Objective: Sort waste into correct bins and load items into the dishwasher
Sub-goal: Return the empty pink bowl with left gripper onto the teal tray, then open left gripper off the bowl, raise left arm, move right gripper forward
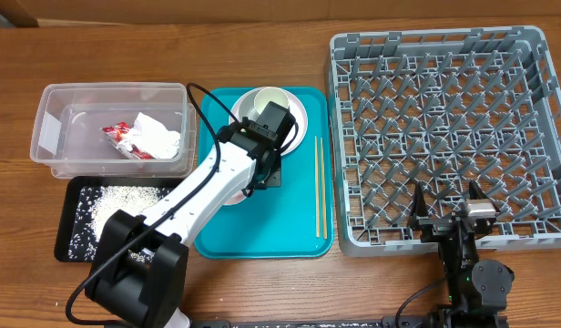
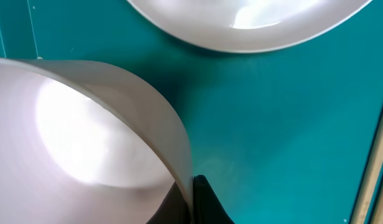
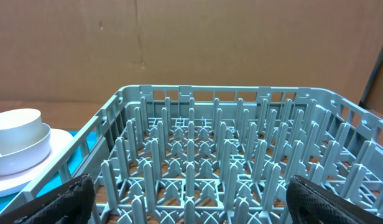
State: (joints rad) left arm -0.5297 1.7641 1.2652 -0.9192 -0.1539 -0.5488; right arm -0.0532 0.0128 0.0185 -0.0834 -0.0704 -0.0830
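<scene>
Wood-grain tabletop carries everything. Nearest the arms' bases, the right gripper stands with its fingers wide apart at the near rim of the large square grey plastic dish rack. To the left, a shallow black rectangular tray holds loose white rice-like grains. Between them lies a flat teal tray with thin wooden chopsticks along its right side. Over it, the left gripper is pinched together on the wall of a small round white bowl. Farther back, a pale cylindrical cup sits in a white bowl on a round whitish-pink plate. Left of these, a clear rectangular plastic tub contains a red crinkled wrapper and a crumpled white tissue. Brown cardboard backs the table.
</scene>
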